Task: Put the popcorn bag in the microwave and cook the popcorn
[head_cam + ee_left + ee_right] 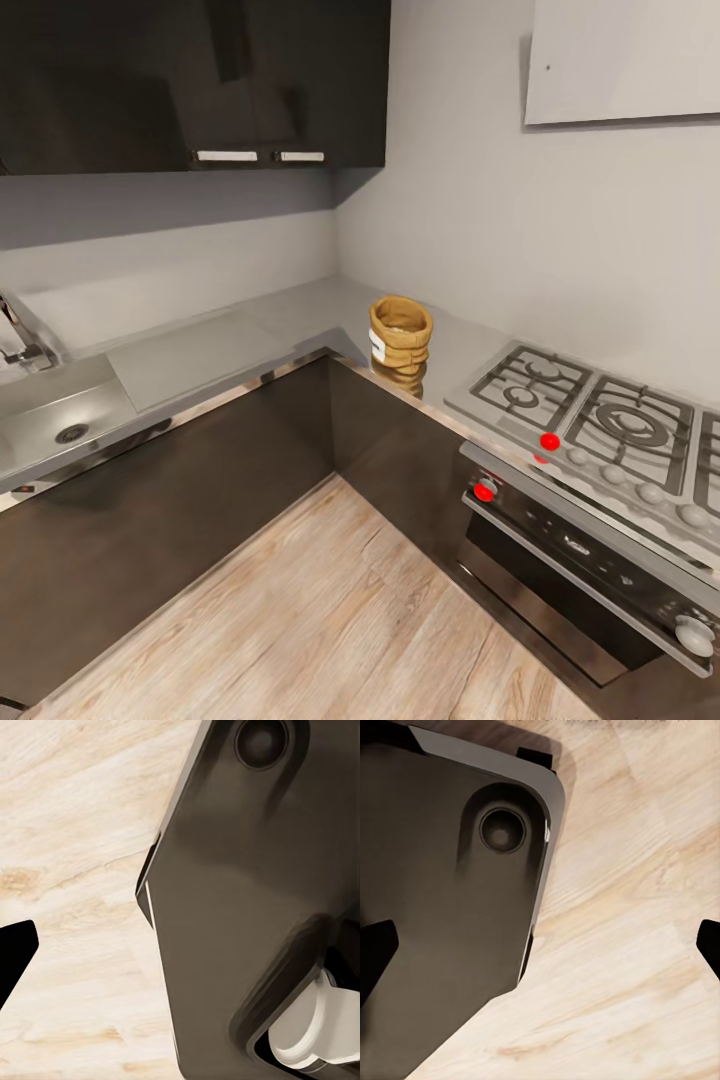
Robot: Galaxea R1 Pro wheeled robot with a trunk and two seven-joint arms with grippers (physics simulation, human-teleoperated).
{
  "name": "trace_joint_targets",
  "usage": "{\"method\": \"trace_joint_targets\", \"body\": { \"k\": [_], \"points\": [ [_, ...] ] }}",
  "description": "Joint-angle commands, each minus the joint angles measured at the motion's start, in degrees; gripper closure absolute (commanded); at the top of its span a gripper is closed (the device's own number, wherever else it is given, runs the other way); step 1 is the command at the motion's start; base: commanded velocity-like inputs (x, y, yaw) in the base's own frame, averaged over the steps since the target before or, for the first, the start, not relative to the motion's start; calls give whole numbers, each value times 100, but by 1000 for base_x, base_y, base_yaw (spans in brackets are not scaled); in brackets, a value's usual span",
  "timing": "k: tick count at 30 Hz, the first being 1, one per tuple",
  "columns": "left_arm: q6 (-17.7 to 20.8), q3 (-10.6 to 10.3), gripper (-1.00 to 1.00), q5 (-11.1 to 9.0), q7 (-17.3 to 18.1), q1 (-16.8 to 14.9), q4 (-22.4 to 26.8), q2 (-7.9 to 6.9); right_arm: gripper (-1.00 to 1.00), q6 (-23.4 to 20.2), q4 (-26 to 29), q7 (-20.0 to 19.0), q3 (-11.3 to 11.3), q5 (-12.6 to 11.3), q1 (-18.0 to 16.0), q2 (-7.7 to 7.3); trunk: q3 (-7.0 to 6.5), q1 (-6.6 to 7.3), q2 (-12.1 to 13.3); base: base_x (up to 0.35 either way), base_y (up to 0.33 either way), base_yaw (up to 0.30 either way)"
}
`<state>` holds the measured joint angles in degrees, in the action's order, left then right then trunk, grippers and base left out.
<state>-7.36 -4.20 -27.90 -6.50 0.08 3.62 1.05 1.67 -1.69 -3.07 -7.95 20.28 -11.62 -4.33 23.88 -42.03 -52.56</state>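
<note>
in the head view, the corner of the kitchen is seen from above. the popcorn bag (400,340) stands upright on the countertop (290,320), close to the inner corner of the l-shaped slab and near its front edge, with its rolled rim open upward and a white label on its side. a faint reflection of the bag is seen on the glossy surface under it. just beside it, toward the right, the gas hob (590,420) is set into the slab, apart from the bag. below the hob an oven (590,560) with silver-grey knobs (485,491) is seen. at the far left a sink (60,425) with a tap (20,340) is let into the countertop. dark wall cabinets (190,80) hang above, and a white hood (620,60) is mounted on the grey wall. the pale wood floor (330,620) is seen below.

in the left wrist view, the robot's dark base (255,907) is seen over the floor, with one black fingertip (15,952) at the edge; how wide the left gripper's fingers stand cannot be told.

in the right wrist view, the right gripper (540,945) is seen with its two black fingertips (375,952) at opposite edges, spread wide, nothing held between them, over the base and floor.
</note>
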Motion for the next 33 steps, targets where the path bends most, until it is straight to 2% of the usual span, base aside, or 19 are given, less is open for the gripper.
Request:
{"method": "trace_joint_targets", "body": {
  "k": [1,9,10,12,13,15,18,21,22,23,25,27,29,32,33],
  "points": [
    [-11,-46,-100,-40,-27,1,7,1,-100,16,-15,-11,-48,37,-7,-5,5,0,-4,0,0,0],
    [-11,-46,-100,-40,-26,1,7,1,-100,-51,-15,-27,-54,24,-7,4,5,0,-4,0,0,0],
    [-11,-48,-100,-5,-28,1,7,7,-100,16,48,-95,-55,61,-7,44,5,0,-4,0,0,0],
    [-6,-50,-100,8,-28,1,7,9,-100,-31,283,-131,-44,83,-7,279,5,0,-4,0,0,0],
    [-5,-52,-100,13,-27,1,7,9,-100,-65,458,-135,-42,89,-7,352,5,0,-4,0,0,0],
    [-3,-54,-100,19,-27,1,7,10,-100,-309,1059,-140,-36,95,-10,456,5,0,-4,0,0,0],
    [-3,-54,-100,21,-26,1,7,10,-100,-1217,2286,-158,100,77,-9,633,5,0,-4,0,0,0],
    [-3,-54,-100,21,-26,1,7,10,-100,-2012,3319,-213,228,63,-8,730,5,0,-4,0,0,0],
    [-3,-54,-100,22,-26,1,7,10,-100,-2347,3745,-267,252,55,-12,761,5,0,-4,0,0,0],
    [-3,-54,-100,22,-26,1,7,10,-100,-2979,4477,-456,294,54,-11,883,5,0,-4,0,0,0],
    [-3,-54,-100,22,-26,1,7,10,-100,-3621,5145,-694,476,55,-9,974,5,0,-4,0,0,0],
    [-3,-54,-100,22,-26,1,7,10,-100,-4236,5899,-895,889,39,-8,1032,5,0,-4,0,0,0],
    [-3,-54,-100,22,-26,1,7,10,-100,-4726,6451,-992,1145,20,-7,1107,5,0,-4,0,0,0],
    [-3,-54,-100,22,-26,1,7,10,-100,-5632,7239,-1116,1284,12,-7,1340,5,0,-4,0,0,0],
    [-3,-54,-100,22,-26,1,7,10,-100,-5805,7399,-1134,1325,12,-7,1390,5,0,-4,0,0,0]
  ]
}}
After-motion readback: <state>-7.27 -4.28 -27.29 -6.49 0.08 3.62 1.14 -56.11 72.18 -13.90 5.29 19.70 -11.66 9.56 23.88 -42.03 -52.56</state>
